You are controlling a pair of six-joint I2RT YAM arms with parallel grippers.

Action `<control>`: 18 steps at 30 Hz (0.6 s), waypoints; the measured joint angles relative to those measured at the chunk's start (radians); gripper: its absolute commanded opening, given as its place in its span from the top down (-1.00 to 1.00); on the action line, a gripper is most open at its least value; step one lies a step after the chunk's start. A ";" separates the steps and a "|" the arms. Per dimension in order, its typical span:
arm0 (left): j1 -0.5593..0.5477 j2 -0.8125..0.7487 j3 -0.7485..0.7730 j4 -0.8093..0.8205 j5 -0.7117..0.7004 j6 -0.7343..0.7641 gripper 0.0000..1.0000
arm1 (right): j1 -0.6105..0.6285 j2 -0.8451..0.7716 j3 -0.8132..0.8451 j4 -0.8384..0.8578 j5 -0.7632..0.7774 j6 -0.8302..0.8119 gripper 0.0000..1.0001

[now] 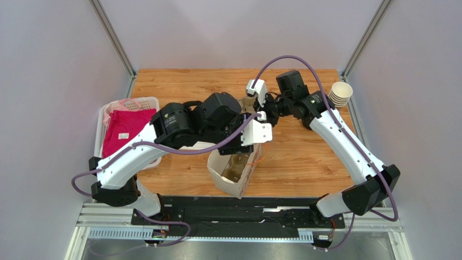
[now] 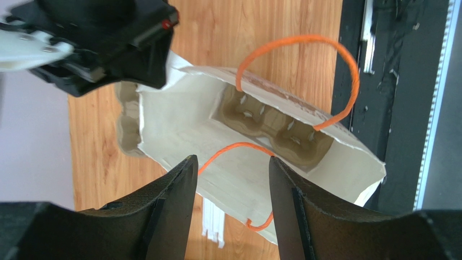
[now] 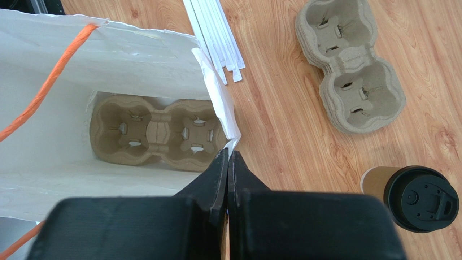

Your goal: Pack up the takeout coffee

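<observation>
The takeout coffee (image 3: 415, 197), a tan cup with a black lid, stands upright on the wooden table to the right of my right gripper. A white paper bag (image 3: 135, 59) with orange cord handles stands open, and a brown two-cup carrier (image 3: 157, 132) lies at its bottom. My right gripper (image 3: 228, 153) is shut on the bag's rim at one corner. My left gripper (image 2: 232, 160) hangs open over the bag (image 2: 179, 124), nothing between its fingers. The same carrier (image 2: 271, 127) shows inside the bag. From above, the bag (image 1: 233, 179) sits below both arms.
A stack of spare carriers (image 3: 350, 65) lies on the table beyond the coffee. White straws (image 3: 217, 38) lie beside the bag. A white basket (image 1: 127, 103) with pink cloth sits at the left. Cream paper cups (image 1: 340, 93) are stacked at the far right edge.
</observation>
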 measured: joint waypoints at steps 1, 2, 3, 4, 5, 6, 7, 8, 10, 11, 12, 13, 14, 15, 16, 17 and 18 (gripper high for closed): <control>0.000 0.000 0.024 0.002 0.003 -0.003 -0.19 | 0.000 0.000 0.000 0.000 0.000 0.000 1.00; 0.000 0.000 0.043 0.002 0.007 -0.006 -0.19 | 0.000 0.000 0.000 0.000 -0.001 0.000 1.00; -0.001 0.000 0.061 0.001 0.013 -0.007 -0.19 | 0.000 0.000 0.000 0.000 -0.001 0.000 1.00; -0.001 0.000 0.072 -0.002 0.019 -0.009 -0.20 | 0.000 0.000 0.000 0.000 -0.002 0.000 1.00; -0.001 -0.001 0.076 -0.003 0.025 -0.011 -0.20 | 0.000 0.000 0.000 0.000 -0.003 0.000 1.00; -0.002 -0.001 0.075 -0.008 0.031 -0.013 -0.20 | 0.000 0.000 0.000 0.000 -0.003 0.000 1.00; -0.002 0.000 0.072 -0.014 0.036 -0.014 -0.22 | 0.000 0.000 0.000 0.000 -0.003 0.000 1.00; -0.002 0.002 0.068 -0.019 0.040 -0.015 -0.24 | 0.000 0.000 0.000 0.000 -0.004 0.000 1.00; -0.003 0.011 0.060 -0.027 0.042 -0.017 -0.24 | 0.000 0.000 0.000 0.000 -0.005 0.000 1.00; -0.003 0.019 0.057 -0.031 0.041 -0.018 -0.23 | 0.000 0.000 0.000 0.000 -0.006 0.000 1.00; -0.003 0.026 0.051 -0.031 0.036 -0.018 -0.21 | 0.000 0.000 0.000 0.000 -0.006 0.000 1.00; -0.003 0.033 0.044 -0.033 0.029 -0.018 -0.14 | 0.000 0.000 0.000 0.000 -0.006 0.000 1.00; -0.003 0.040 0.037 -0.034 0.017 -0.020 -0.10 | 0.000 0.000 0.000 0.000 -0.006 0.000 1.00; -0.003 0.046 0.030 -0.035 0.007 -0.021 -0.05 | 0.000 0.000 0.000 0.000 -0.006 0.000 1.00; -0.003 0.052 0.024 -0.039 -0.005 -0.023 0.09 | 0.000 0.000 0.000 0.000 -0.007 0.000 1.00; -0.003 0.055 0.016 -0.040 -0.016 -0.024 0.15 | 0.000 0.000 0.000 0.000 -0.007 0.000 1.00; -0.003 0.055 0.007 -0.040 -0.026 -0.027 0.20 | 0.000 0.000 0.000 0.000 -0.007 0.000 1.00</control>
